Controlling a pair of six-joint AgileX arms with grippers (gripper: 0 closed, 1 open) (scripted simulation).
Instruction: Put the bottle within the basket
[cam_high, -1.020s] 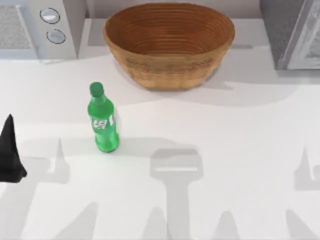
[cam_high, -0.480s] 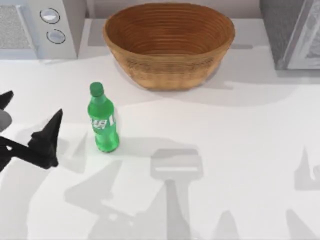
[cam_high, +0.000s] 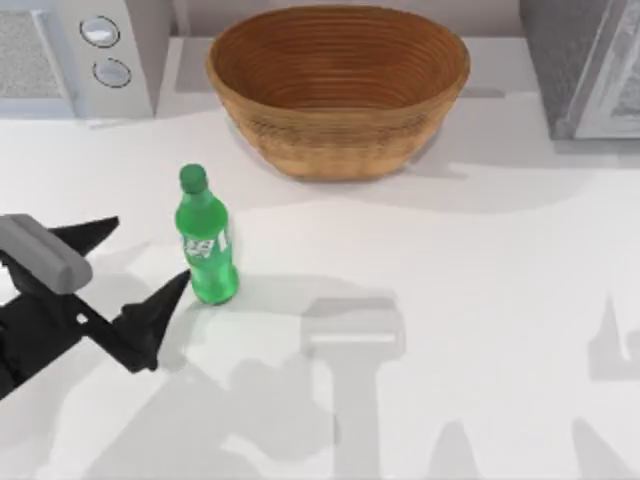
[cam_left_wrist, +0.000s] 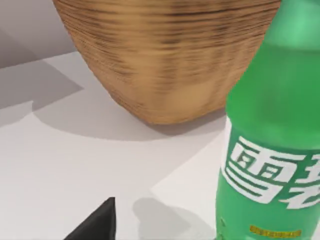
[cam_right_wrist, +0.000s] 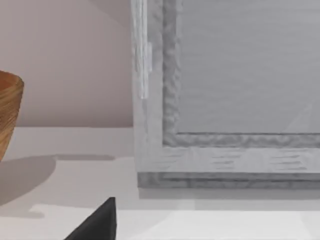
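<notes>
Reaching for the bottle; nothing moved yet.
Our left gripper (cam_high: 130, 265) has its jaws wide open and empty beside the upright bottle (cam_high: 205, 245) on the counter (cam_high: 450, 300); grasp, lift and drop into the basket (cam_high: 338, 90) remain.

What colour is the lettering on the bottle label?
White, on the bright green bottle; the left wrist view shows it best.

In the left wrist view the bottle (cam_left_wrist: 272, 150) is cut off: its cap and base run past the picture's edges, and the label is partly lost at the side. The basket (cam_left_wrist: 165, 55) there lacks its rim. One fingertip (cam_left_wrist: 97, 222) of the left hand pokes in. In the right wrist view, a sliver of basket (cam_right_wrist: 9, 115) shows.
</notes>
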